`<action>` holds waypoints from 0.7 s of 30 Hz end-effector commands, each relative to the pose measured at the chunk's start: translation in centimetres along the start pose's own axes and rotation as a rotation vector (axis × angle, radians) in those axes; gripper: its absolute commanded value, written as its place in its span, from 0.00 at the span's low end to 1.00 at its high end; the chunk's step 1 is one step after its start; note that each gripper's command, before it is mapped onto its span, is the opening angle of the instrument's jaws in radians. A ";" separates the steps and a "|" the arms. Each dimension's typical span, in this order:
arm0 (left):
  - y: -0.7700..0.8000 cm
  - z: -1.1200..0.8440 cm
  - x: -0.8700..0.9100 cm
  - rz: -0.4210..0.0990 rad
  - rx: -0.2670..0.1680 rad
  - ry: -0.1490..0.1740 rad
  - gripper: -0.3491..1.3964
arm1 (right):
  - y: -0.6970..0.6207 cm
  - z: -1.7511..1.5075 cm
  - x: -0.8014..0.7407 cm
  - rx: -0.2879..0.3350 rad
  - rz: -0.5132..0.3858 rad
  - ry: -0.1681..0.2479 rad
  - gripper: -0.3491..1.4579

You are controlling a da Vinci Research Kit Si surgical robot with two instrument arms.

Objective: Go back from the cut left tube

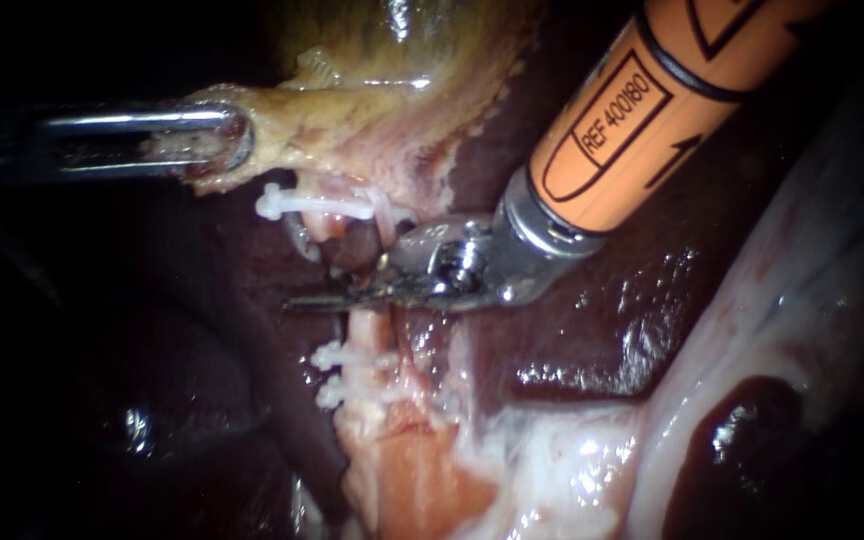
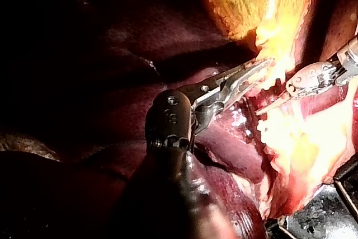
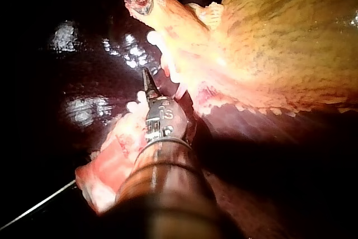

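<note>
- Orange shaft (image 1: 652,100) of the right instrument (image 1: 312,298) fills the upper right, closest to the lens. Its two blades lie pressed together and hold nothing.
- Far left, the left instrument (image 1: 222,140) has its jaws clamped on a flap at the edge of the gallbladder (image 1: 382,50) and holds it out to the left.
- Just right of that grip, the cut tube (image 1: 367,335) shows as two stumps with a clear gap between them. The upper stump, under the gallbladder, carries one white clip (image 1: 312,205); the lower stump carries two clips (image 1: 352,358).
- Across that gap lie the blades, tips pointing left and reaching just past the line of the tube.
- Judged from this, the cut is complete, but the retreat is not yet made: the blades sit right between the stumps.
- What is left is to draw the blades back to the right, clear of the stumps and clips, over the dark liver (image 1: 592,330).
</note>
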 end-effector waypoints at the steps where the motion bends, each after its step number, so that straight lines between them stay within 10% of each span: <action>1: 0.00 0.00 0.00 0.000 0.000 0.000 0.00 | -0.01 0.01 0.00 0.004 0.013 0.003 0.00; 3: 0.00 0.00 0.00 0.000 0.000 0.000 0.00 | -0.01 0.01 0.00 0.005 0.014 0.016 0.45; 6: -0.01 0.00 0.00 0.000 0.000 0.000 0.00 | 0.02 0.05 0.02 -0.002 0.016 0.040 0.77; 17: -0.02 0.00 0.00 0.000 -0.001 -0.001 0.00 | -0.01 0.06 0.06 0.021 0.018 0.110 0.99; 21: -0.03 0.00 0.00 0.000 -0.002 -0.001 0.00 | -0.10 -0.15 0.04 0.027 -0.119 0.113 0.99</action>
